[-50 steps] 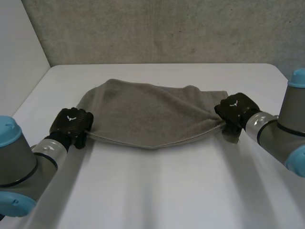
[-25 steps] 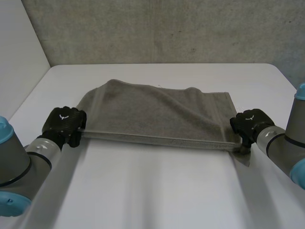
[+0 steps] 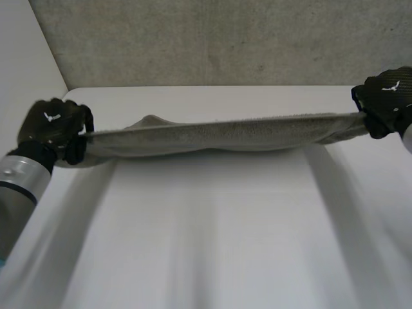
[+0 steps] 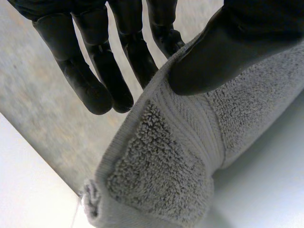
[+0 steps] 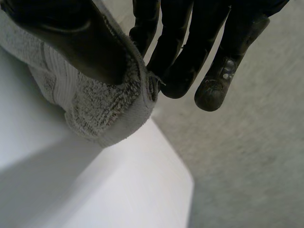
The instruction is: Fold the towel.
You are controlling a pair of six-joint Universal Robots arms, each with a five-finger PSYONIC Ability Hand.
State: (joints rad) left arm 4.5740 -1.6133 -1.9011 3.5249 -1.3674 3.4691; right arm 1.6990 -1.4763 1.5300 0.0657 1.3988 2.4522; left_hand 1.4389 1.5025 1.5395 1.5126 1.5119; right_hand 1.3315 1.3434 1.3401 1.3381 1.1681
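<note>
The grey towel (image 3: 219, 134) hangs stretched over the white table's (image 3: 212, 244) far half. The left hand (image 3: 55, 125) pinches one end corner and the right hand (image 3: 386, 100) the other, each thumb against fingers.

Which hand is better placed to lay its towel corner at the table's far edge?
Probably the right hand: it pinches its towel corner closer to that edge; the left hand sits nearer the robot.

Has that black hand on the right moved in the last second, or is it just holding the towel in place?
Yes. The right hand has gone outward and toward the far edge of the table, pinching a corner of the towel.
</note>
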